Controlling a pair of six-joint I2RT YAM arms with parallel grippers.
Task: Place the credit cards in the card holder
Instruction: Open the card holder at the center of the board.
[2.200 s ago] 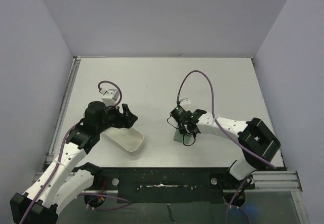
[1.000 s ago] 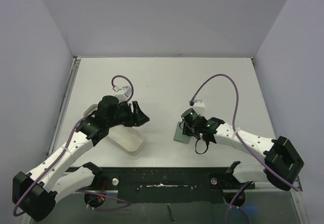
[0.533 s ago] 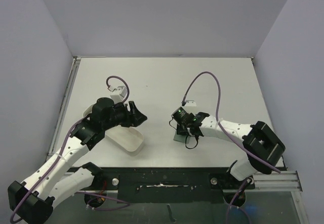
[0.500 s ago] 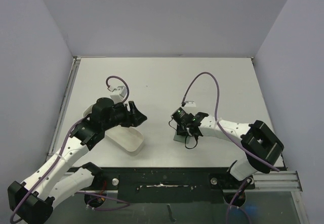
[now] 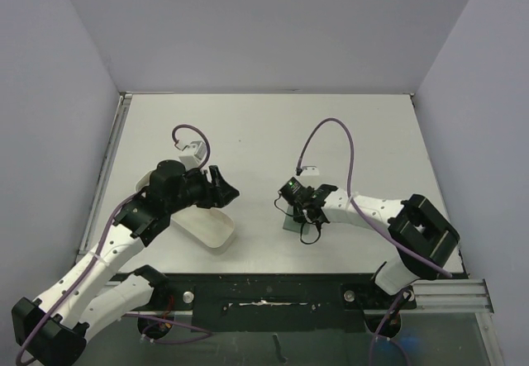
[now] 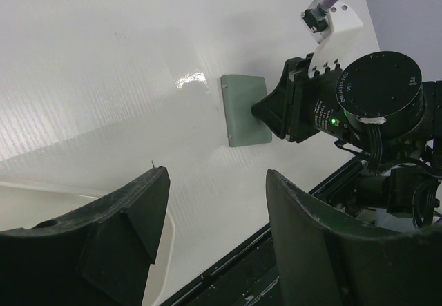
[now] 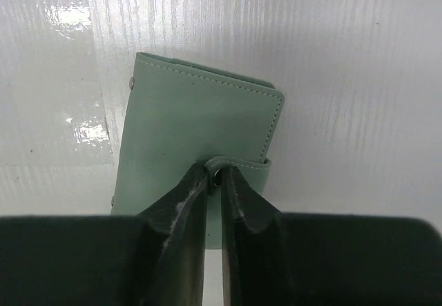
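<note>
The sage green card holder [image 7: 200,123] lies folded flat on the white table, also seen as card holder [image 5: 291,221] and card holder [image 6: 245,109]. My right gripper [image 7: 215,175] is shut on its small snap tab [image 7: 242,165], pinching the tab's end between both fingertips. From above, the right gripper [image 5: 300,207] sits over the holder's near-right edge. My left gripper [image 6: 215,175] hangs open with nothing between its fingers, and the left gripper [image 5: 221,189] hovers by the tray's near-right end, left of the holder. The credit cards are out of view.
A white oblong plastic tray [image 5: 211,232] lies under the left arm, its rim [image 6: 168,231] showing beside the left finger. The dark front rail [image 5: 264,287] runs along the table's near edge. Grey walls enclose the table on three sides.
The right arm has kept its jaws shut on the holder's snap tab. The left gripper has drifted slightly right and stays open.
</note>
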